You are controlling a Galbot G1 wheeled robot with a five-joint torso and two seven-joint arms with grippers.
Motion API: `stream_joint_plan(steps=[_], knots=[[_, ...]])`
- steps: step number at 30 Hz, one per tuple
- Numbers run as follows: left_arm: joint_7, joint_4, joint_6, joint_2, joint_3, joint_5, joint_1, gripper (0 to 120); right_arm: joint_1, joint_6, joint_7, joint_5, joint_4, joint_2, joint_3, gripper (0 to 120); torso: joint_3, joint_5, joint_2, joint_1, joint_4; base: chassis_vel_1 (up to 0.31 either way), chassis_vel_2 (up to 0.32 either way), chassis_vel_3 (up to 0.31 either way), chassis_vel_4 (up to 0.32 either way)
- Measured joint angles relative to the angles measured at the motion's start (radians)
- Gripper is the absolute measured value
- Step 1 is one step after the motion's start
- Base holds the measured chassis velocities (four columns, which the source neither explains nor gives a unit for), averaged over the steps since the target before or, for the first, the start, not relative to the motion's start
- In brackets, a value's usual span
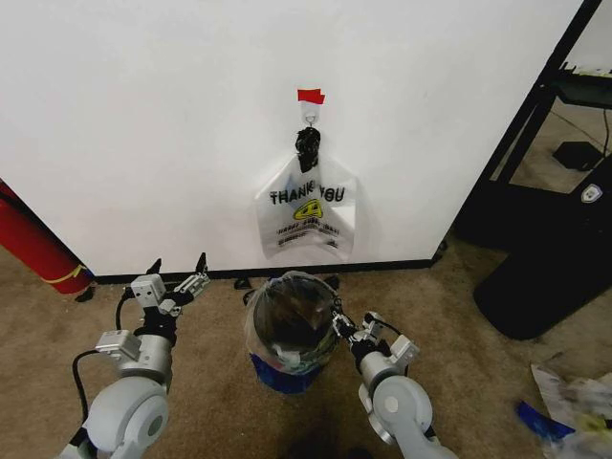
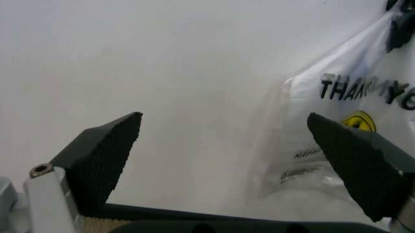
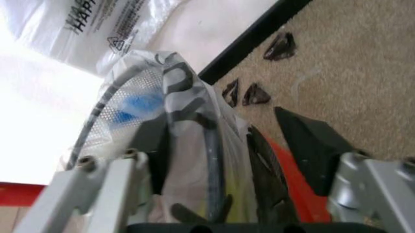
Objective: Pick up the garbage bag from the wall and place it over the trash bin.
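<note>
Wall (image 1: 143,124): plain white with a black baseboard, carrying a small hook (image 1: 310,113) under a strip of red tape (image 1: 311,96).
Hanging bag (image 1: 306,215): a clear plastic bag with black "THANK YOU" print and a yellow smiley, hung from the hook by its bunched dark handles — flat against the wall, directly above and behind the bin.
Trash bin (image 1: 290,330): small, round, black mesh, standing on the carpet (image 1: 210,402) just in front of the baseboard; a clear bag (image 1: 263,320) with some blue print already lines it, its edge draped over the rim.
Left gripper (image 1: 178,277): raised over the carpet left of the bin, well apart from it, pointed at the wall; jaws spread wide with nothing between them.
Right gripper (image 1: 346,330): at the bin's right rim — the wrist view shows rim and liner plastic between its fingers (image 3: 311,145), seemingly loosely straddled rather than clamped.
Red cylinder (image 1: 33,244): leaning at the wall's far left.
</note>
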Motion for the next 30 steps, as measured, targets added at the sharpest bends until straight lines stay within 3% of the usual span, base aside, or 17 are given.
stream_joint_plan(steps=[3, 8, 11, 19, 24, 30], knots=[[0.000, 0.000, 0.000, -0.001, 0.003, 0.002, 0.000, 100, -0.010, 0.011, -0.021, -0.025, 0.001, -0.004, 0.001, 68, 0.000, -0.0001, 0.000, 0.000, 0.0001, 0.000, 0.000, 0.000, 0.000], [-0.002, 0.001, 0.003, -0.002, 0.006, 0.004, 0.001, 100, -0.030, 0.033, -0.059, -0.070, 0.003, -0.011, 0.004, 90, 0.000, 0.0000, 0.000, 0.000, 0.0001, 0.000, 0.000, 0.000, 0.000], [-0.003, 0.002, 0.003, -0.001, 0.009, 0.004, 0.001, 100, -0.036, 0.042, -0.074, -0.090, -0.002, -0.011, 0.010, 98, 0.000, -0.0001, 0.000, 0.000, 0.0001, 0.000, 0.000, 0.000, 0.000], [0.018, -0.010, -0.003, 0.023, 0.084, 0.069, 0.034, 100, -0.039, 0.071, -0.084, -0.091, -0.026, -0.007, 0.021, 100, 0.000, 0.0001, 0.000, 0.000, 0.0001, 0.000, 0.000, 0.000, 0.000], [0.041, 0.044, -0.060, 0.043, 0.184, 0.259, 0.032, 100, -0.037, 0.071, -0.072, -0.060, -0.023, -0.006, 0.026, 100, 0.000, -0.0001, 0.000, 0.000, 0.0003, 0.000, 0.000, 0.000, 0.000], [0.062, 0.127, -0.085, 0.074, 0.286, 0.388, -0.016, 100, -0.039, 0.065, -0.061, -0.040, -0.009, -0.006, 0.030, 100, 0.000, 0.0000, 0.000, 0.000, 0.0000, 0.000, 0.000, 0.000, 0.000]])
